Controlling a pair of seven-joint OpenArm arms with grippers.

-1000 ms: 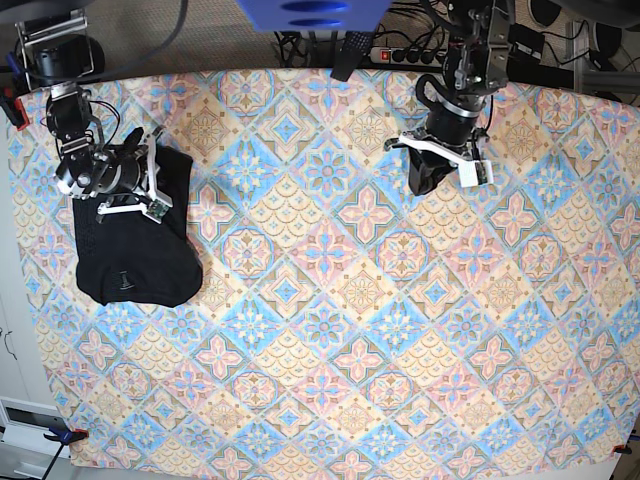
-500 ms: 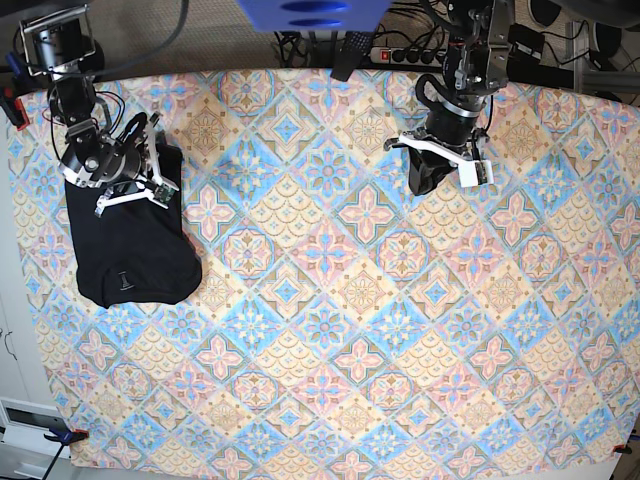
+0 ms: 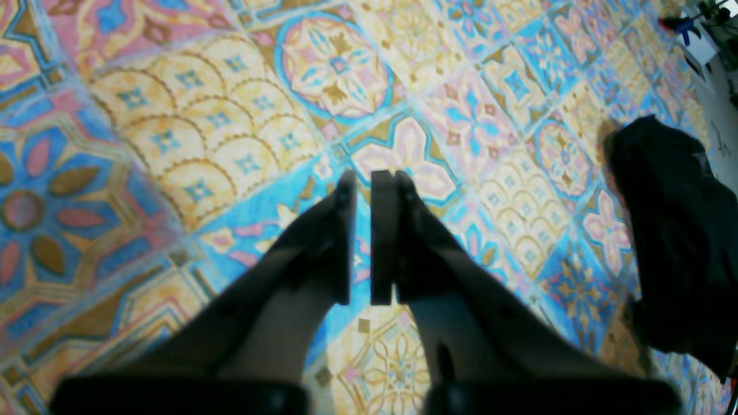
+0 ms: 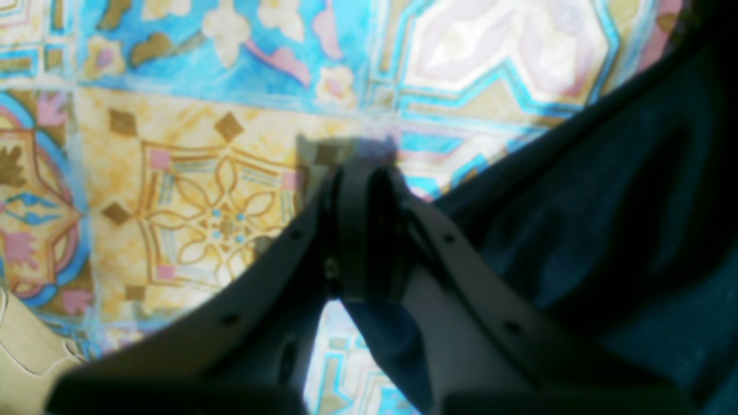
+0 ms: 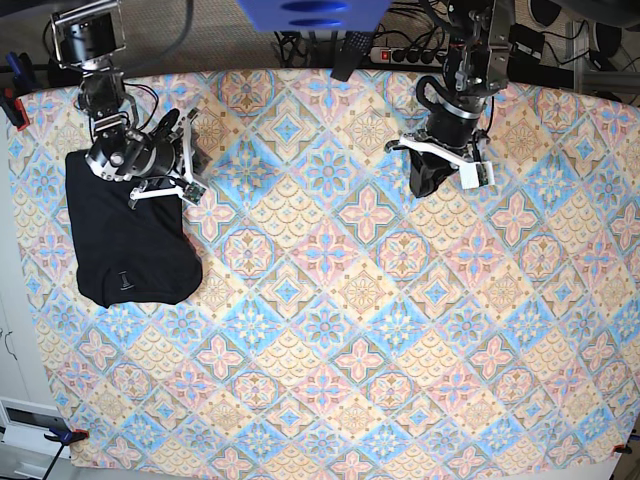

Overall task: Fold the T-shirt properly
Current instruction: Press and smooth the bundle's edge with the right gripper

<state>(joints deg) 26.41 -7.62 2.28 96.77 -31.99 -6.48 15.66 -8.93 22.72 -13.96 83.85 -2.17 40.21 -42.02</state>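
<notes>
The black T-shirt (image 5: 130,245) lies folded into a compact rectangle at the table's left side, with a small pale tag mark near its front edge. My right gripper (image 5: 190,162) hovers at the shirt's back right corner. In the right wrist view that gripper (image 4: 360,170) is shut with its tips over the tablecloth, and the T-shirt (image 4: 605,202) lies just beside and under it. My left gripper (image 5: 422,185) stands far off at the back right. Its fingers (image 3: 364,178) are shut on nothing above the patterned cloth, and the T-shirt (image 3: 680,230) shows far to the side.
A patterned tablecloth (image 5: 350,300) covers the whole table. A power strip (image 5: 400,55) and cables lie at the front left corner. A blue object (image 5: 310,12) hangs at the top middle. A red clamp (image 5: 10,105) sits at the left edge.
My right arm has moved off the T-shirt toward the back and right, uncovering its back part. The shirt lies flat. The left arm has not moved.
</notes>
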